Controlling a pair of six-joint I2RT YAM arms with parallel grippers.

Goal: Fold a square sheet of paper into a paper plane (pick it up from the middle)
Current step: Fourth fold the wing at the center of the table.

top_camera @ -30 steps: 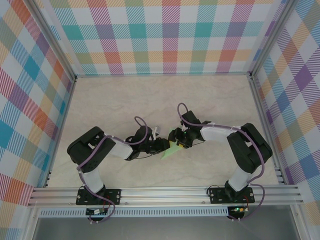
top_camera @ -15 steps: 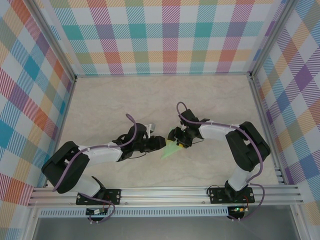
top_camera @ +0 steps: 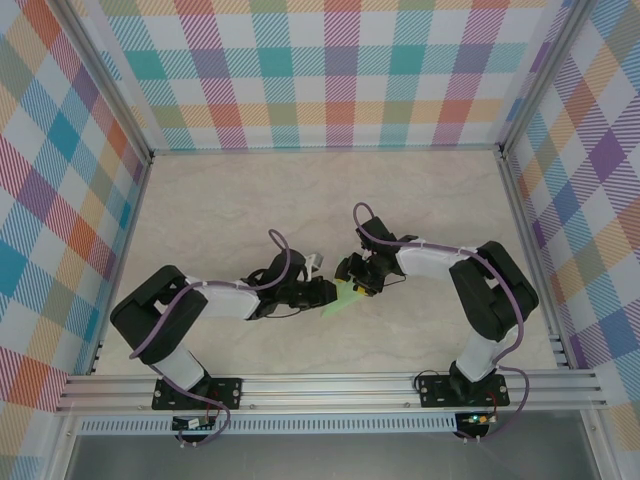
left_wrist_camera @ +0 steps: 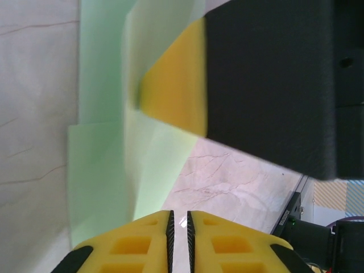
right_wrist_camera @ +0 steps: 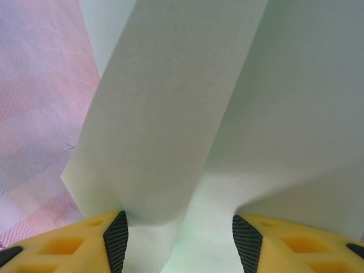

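— Left gripper (left_wrist_camera: 178, 216): how does it stand?
— Fingers pressed together, just beside the right gripper (right_wrist_camera: 181, 220); whether they pinch anything, I cannot tell.
— And the right one?
— Spread apart, with the part-folded mint-green paper (right_wrist_camera: 170, 114) standing between its fingers.

The paper (right_wrist_camera: 170, 114) is mint green, the fingers (left_wrist_camera: 227, 250) yellow (black-edged), the table (top_camera: 300, 200) cream marble, the walls (top_camera: 330, 70) pastel plaid.

Thin, smooth, matt paper is seen in the folded sheet (right_wrist_camera: 170, 114); a marble-look finish is shown by the worktop (top_camera: 250, 200).
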